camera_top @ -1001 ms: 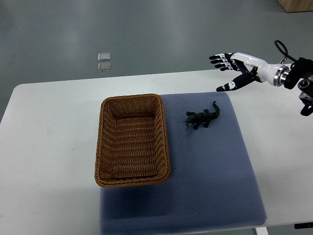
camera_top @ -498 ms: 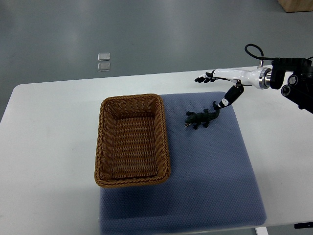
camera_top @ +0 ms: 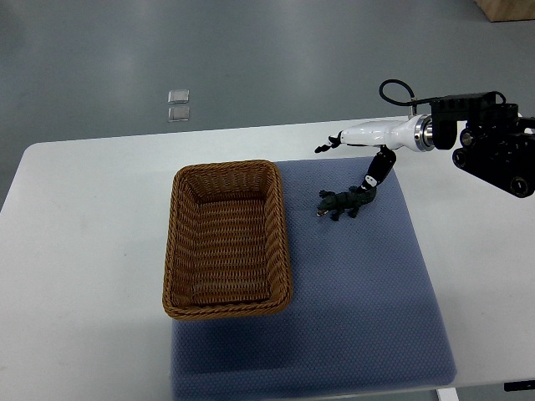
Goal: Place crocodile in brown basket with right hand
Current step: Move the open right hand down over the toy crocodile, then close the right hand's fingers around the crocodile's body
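- The right robot hand (camera_top: 368, 135) is spread open and grips nothing. Its thumb dips to the tail of the small dark-green toy crocodile (camera_top: 341, 203) on the blue textured mat (camera_top: 368, 301).
- For a sound grasp, it should probably shift toward 7 o'clock, centre over the body, then close.
- The brown woven wicker basket (camera_top: 226, 309), at the crocodile's 9 o'clock on the blue mat, is empty.
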